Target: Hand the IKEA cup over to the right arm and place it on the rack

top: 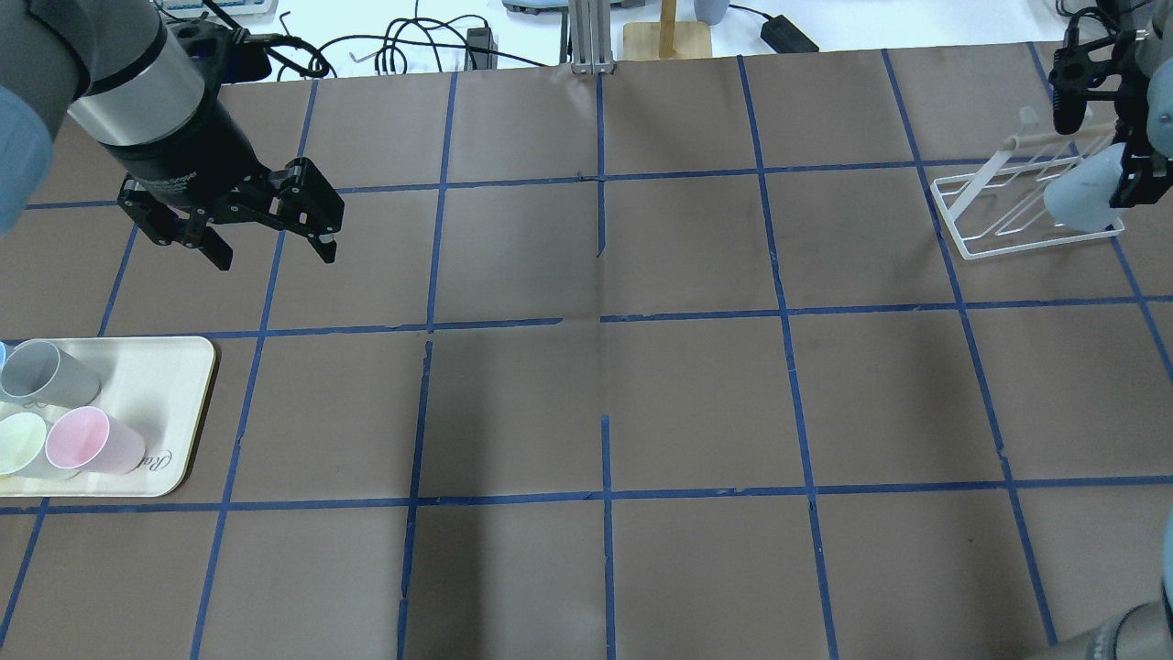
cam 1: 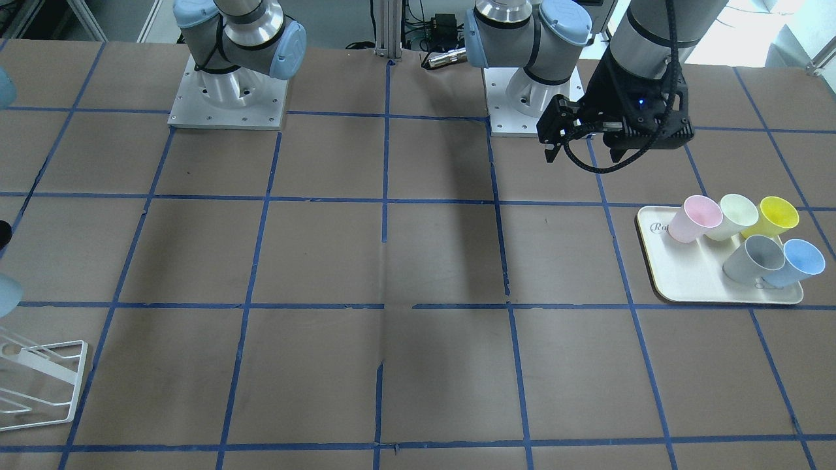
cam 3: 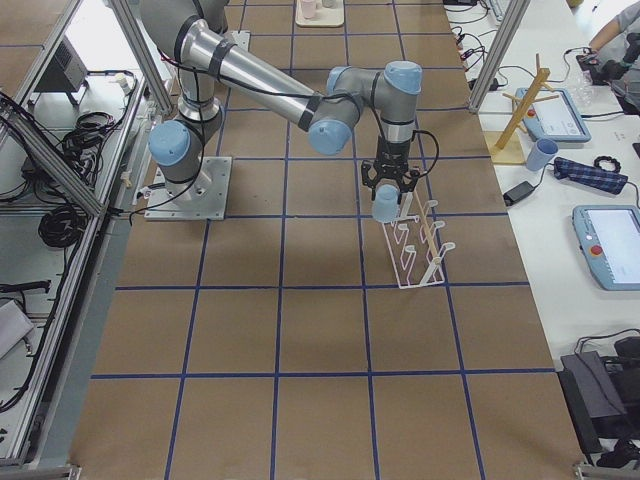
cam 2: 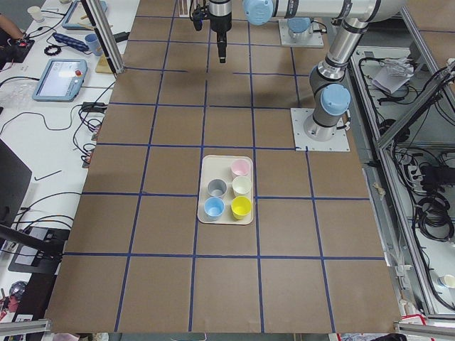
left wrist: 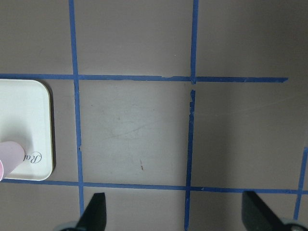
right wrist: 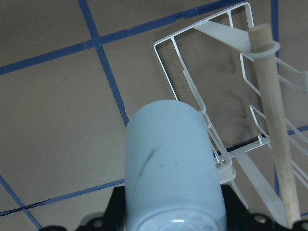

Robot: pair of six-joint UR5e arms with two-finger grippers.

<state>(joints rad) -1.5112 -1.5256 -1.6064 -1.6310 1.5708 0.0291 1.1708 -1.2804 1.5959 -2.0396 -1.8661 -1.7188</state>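
My right gripper is shut on a pale sky-blue IKEA cup and holds it at the white wire rack. In the right wrist view the cup fills the middle, closed end toward the camera, over the rack's near corner beside its wooden-tipped rod. I cannot tell if the cup touches a rod. The exterior right view shows the same cup and rack. My left gripper is open and empty above the table, away from the tray.
A cream tray holds a second pale blue cup, a grey cup, a pink cup, a pale green cup and a yellow cup. The tray's corner shows in the left wrist view.
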